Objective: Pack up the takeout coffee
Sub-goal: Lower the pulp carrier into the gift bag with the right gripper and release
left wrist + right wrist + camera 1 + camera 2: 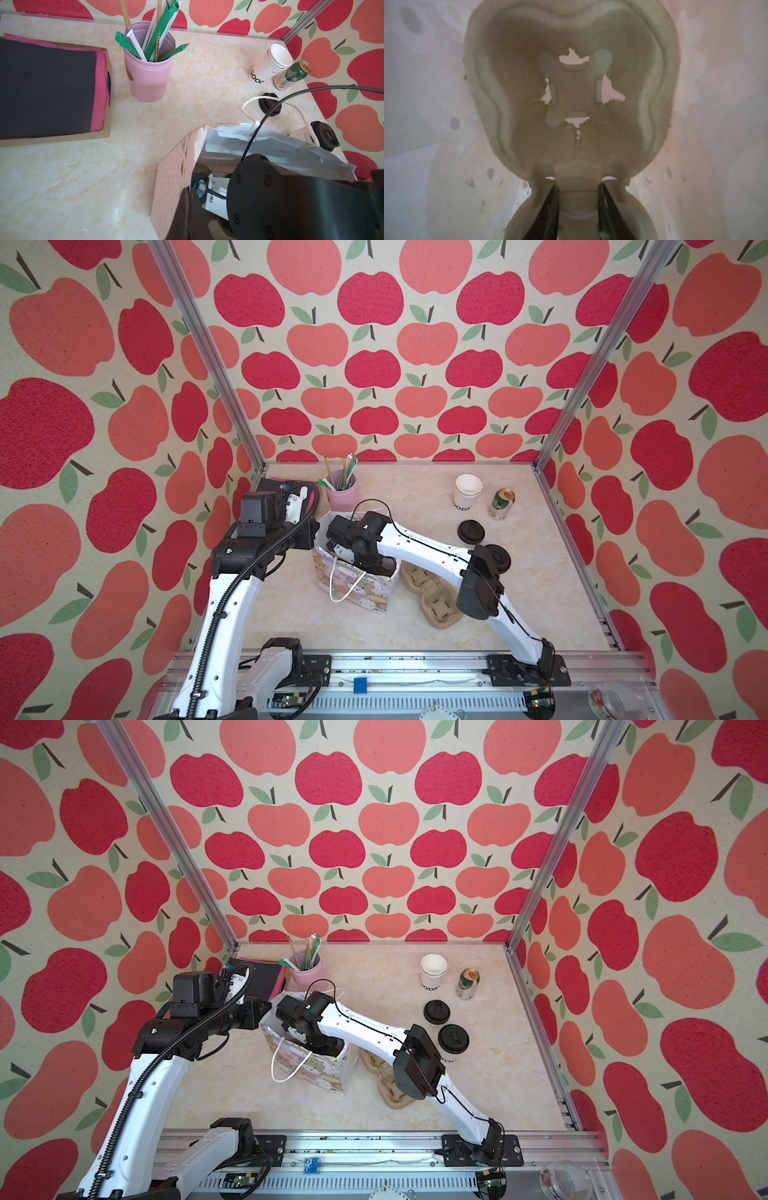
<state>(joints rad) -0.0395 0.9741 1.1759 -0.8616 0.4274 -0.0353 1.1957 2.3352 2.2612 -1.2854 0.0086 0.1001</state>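
Observation:
The takeout coffee (pixel 453 1040), a white cup with a black sip lid, stands on the table right of the patterned paper bag (pixel 316 1071); in a top view my right elbow hides most of the takeout coffee (pixel 500 556). My right gripper (pixel 578 188) reaches down inside the bag and is shut on the middle rib of a brown pulp cup carrier (pixel 571 93). My left gripper (pixel 189 190) is shut on the bag's rim (pixel 187 166) at its left side, apart from the coffee.
A second pulp carrier (pixel 436 605) lies right of the bag, under my right arm. A loose black lid (pixel 471 531), stacked white cups (pixel 467 491) and a green can (pixel 501 504) stand at the back right. A pink straw cup (pixel 341 489) and a napkin box (pixel 47 87) sit back left.

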